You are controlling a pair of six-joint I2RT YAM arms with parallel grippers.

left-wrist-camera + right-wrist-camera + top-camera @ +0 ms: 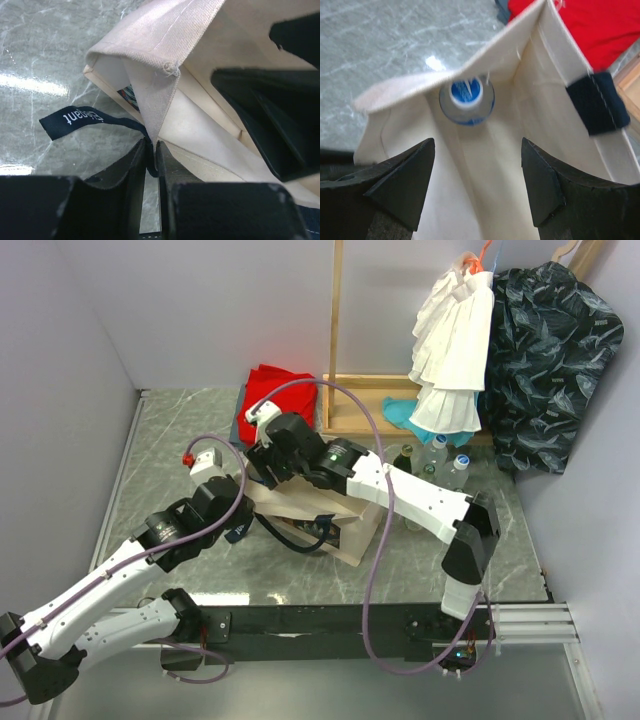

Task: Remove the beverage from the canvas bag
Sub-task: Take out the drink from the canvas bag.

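The beverage (467,99) is a bottle with a blue cap, seen cap-on deep inside the canvas bag (485,170). It sits at the far end of the interior, against the back fold. A flap of the bag's rim sags over it and crosses the top edge of the cap. Pale cloth walls run from the bottle out to the mouth with nothing between them.

The right gripper (477,145) hangs at that mouth with its fingers spread wide and touching nothing. The bottle is centred in the gap beyond them. On its right, the bag's side wall stands upright and carries a navy strap (597,102) at the rim.

The left gripper (151,148) is pressed together on the bag's rim at a corner seam, where a lettered navy strap end runs into the pinch.

From above, the bag stands upright on the marble table (170,430), between the two arms. A red cloth (275,390) lies just behind it, and a cluster of bottles (432,458) stands near on the right. A wooden rack (350,405) stands beyond those, and the marble stretches away on the bag's left.
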